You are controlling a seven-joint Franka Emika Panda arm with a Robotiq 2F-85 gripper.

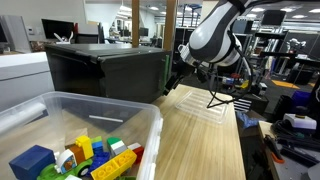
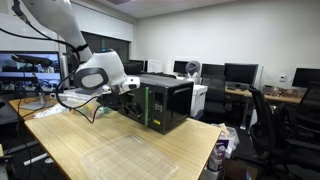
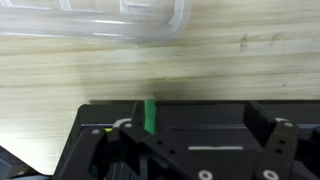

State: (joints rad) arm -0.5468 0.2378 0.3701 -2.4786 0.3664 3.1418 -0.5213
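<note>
From where I stand, the claw [image 1: 176, 80] hangs against the side of the big black boxy metal case [image 1: 105, 70] on the pale wooden counter [image 1: 200, 140]. Its dark fingers merge with the case, so I cannot tell how wide it stands. In the wrist view a small upright green piece [image 3: 149, 113] shows at the case's edge, close by the claw, while an empty clear plastic tray sits apart on the counter.

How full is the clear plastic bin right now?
Partly full: in an exterior view the clear plastic bin holds coloured toy blocks only across its bottom; the walls above them stand bare.
</note>
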